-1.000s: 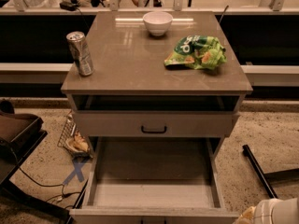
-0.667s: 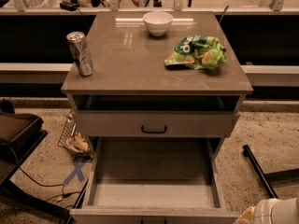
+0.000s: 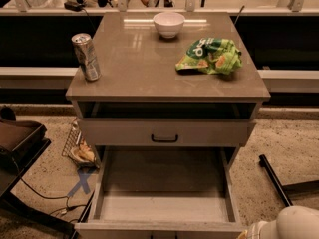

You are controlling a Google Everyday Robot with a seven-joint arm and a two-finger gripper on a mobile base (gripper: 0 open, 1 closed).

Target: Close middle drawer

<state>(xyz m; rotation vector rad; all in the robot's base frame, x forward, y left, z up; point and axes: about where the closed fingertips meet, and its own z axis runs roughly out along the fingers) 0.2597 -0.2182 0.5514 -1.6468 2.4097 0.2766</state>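
The middle drawer (image 3: 162,183) is pulled far out toward me. Its empty grey-beige inside is open to view, and its front (image 3: 159,230) lies at the bottom edge of the picture. Above it is the uppermost handled front (image 3: 164,132) with a small black bar handle (image 3: 164,139). This upper front stands slightly out, with a dark gap under the cabinet top. The lowest front is hidden under the open drawer. A white rounded part of my arm (image 3: 294,223) shows at the bottom right corner, just right of the open drawer's front corner. The gripper itself is out of view.
On the cabinet top (image 3: 139,68) stand a silver can (image 3: 86,57) at the left, a white bowl (image 3: 169,24) at the back and a green chip bag (image 3: 210,56) at the right. A dark chair (image 3: 20,148) is at the left, a black bar (image 3: 274,179) lies on the floor at the right, and cables run at the lower left.
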